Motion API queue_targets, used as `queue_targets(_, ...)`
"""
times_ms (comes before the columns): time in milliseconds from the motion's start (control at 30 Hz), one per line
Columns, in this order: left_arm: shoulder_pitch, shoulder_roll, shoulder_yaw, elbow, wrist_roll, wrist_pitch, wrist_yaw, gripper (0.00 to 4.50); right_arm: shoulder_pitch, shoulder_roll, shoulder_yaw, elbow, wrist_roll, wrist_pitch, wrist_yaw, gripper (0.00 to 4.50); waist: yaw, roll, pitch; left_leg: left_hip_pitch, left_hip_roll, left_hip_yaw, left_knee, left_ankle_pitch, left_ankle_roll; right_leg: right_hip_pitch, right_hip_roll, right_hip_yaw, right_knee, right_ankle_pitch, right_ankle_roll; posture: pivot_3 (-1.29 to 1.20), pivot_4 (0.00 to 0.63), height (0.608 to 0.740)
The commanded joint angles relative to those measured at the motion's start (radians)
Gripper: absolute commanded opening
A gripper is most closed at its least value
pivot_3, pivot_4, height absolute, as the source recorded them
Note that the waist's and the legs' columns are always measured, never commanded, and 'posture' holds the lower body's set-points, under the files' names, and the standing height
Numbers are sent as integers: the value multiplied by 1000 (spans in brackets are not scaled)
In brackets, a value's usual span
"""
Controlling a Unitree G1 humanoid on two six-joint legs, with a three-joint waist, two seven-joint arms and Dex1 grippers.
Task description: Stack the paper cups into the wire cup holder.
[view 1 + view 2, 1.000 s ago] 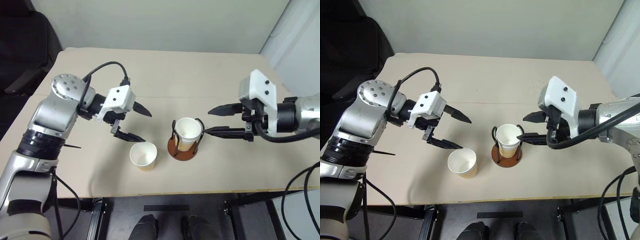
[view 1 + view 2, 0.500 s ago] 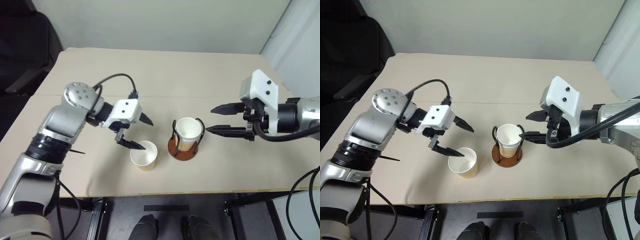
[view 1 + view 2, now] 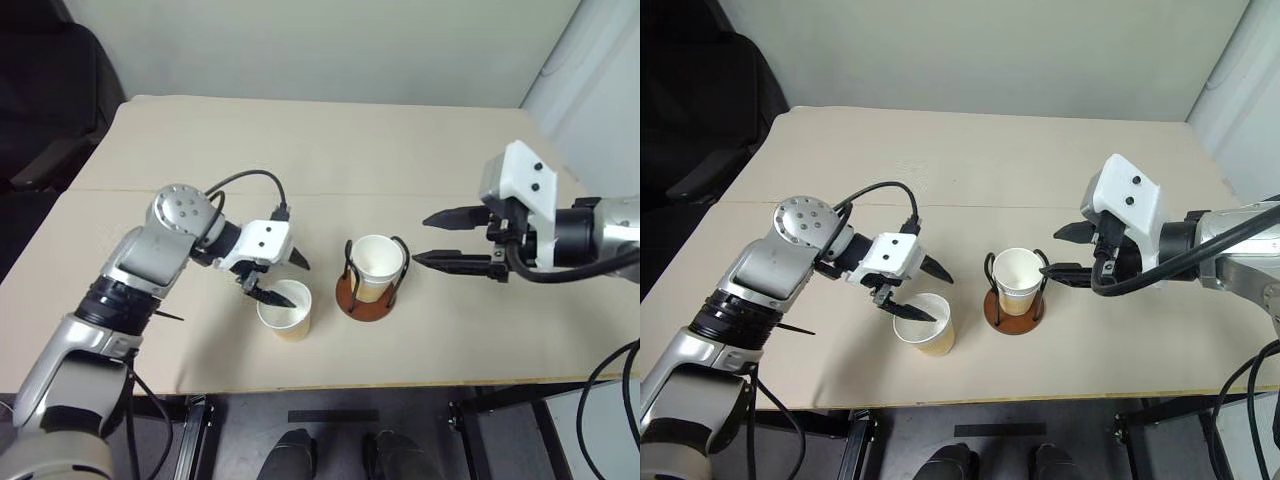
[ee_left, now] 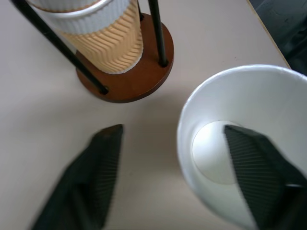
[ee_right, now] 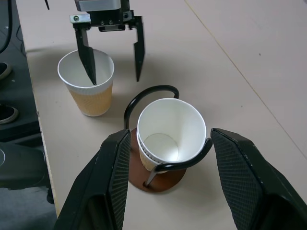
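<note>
A loose paper cup [image 3: 286, 312] stands upright near the table's front edge, white inside and tan and ribbed outside. My left gripper [image 3: 298, 283] is open and straddles its rim. One finger [image 4: 254, 163] dips inside the cup and the other finger [image 4: 103, 167] hangs outside, on the side toward the wire cup holder [image 3: 366, 298]. A gap still shows between the outer finger and the cup wall. The holder's brown disc carries a paper cup [image 5: 168, 134] between its wire loops, with a second rim just under the top one. My right gripper [image 3: 420, 238] hovers open to the right of the holder, holding nothing.
The beige table [image 3: 330, 150] stretches bare behind the cups. Its front edge [image 3: 400, 385] runs close below the loose cup and the holder. A dark chair [image 3: 50, 90] stands off the table's far left corner.
My left gripper has come down and to the right onto the loose cup; one finger now sits inside it, and the fingers stand closer together. The right arm has stayed where it was.
</note>
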Motion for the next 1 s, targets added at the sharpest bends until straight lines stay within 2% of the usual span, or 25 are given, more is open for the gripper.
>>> queue_targets(33,-11,-3,13,-14,-4,14,-17,2112,4,-24,-39,-14,7,-29,-12,2643,-1,0,0,0,0,0,0,0,0,0,0,0,0,0,0,0,150,740)
queue_targets(233,-20,8,25,-8,-30,41,-32,35,15,-34,-37,-7,8,-47,-15,2643,0,0,0,0,0,0,0,0,0,0,0,0,0,0,0,0,150,740)
queue_targets(733,-167,68,1,98,-176,84,-34,35,46,-68,-38,27,1,-82,-9,2643,1,0,0,0,0,0,0,0,0,0,0,0,0,0,0,0,150,740)
queue_targets(1000,-371,19,42,302,-246,138,-34,35,73,-91,-45,39,10,-95,-5,2643,4,0,0,0,0,0,0,0,0,0,0,0,0,0,0,0,150,740)
